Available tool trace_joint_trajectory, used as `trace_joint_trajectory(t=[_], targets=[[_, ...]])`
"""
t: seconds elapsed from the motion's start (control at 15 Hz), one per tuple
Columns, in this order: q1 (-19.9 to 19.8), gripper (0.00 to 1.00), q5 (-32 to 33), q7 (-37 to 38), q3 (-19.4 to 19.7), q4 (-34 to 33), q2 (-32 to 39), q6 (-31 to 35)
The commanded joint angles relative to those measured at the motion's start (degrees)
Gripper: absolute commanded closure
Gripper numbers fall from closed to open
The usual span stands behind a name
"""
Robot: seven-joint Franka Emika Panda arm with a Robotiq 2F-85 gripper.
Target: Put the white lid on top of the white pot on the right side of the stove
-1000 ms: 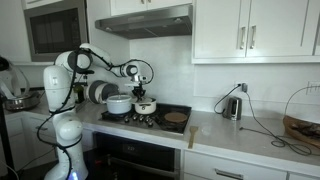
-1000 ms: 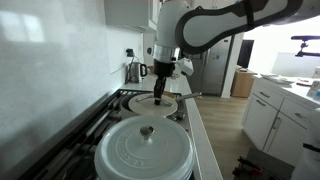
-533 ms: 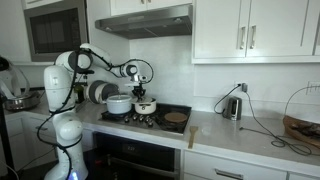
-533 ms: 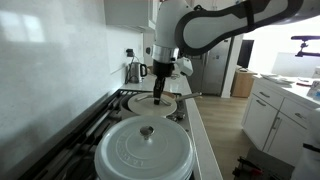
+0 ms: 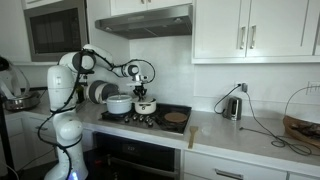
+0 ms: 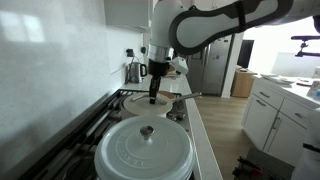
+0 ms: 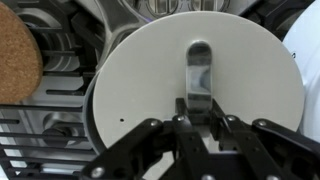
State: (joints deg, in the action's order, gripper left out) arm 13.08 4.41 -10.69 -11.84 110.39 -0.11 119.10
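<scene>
Seen from above, the round white lid [image 7: 140, 85] fills most of the frame, w/ its metal loop handle [image 7: 198, 62] at ctr. The black pincer [image 7: 198, 122] comes in from the bottom edge, its fingers [image 7: 181, 128] pinching the handle near its middle, one on each side. Upper left: a brown cork disc [image 7: 15, 50], partly cut off by the frame. Dark stove grates [image 7: 40, 140] show below and beside it, running under the lid's left edge. A white shape at far rt edge is cut off, can't ID.
</scene>
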Motion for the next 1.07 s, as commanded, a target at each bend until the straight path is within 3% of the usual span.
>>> trace_joint_trajectory(t=[0.0,1.0], targets=[[-0.32,0.94,0.69,-1.73,-0.16,-4.72,2.20,-2.03],[-1.67,0.94,-0.54,-4.26,0.64,-7.90,4.34,-4.16]])
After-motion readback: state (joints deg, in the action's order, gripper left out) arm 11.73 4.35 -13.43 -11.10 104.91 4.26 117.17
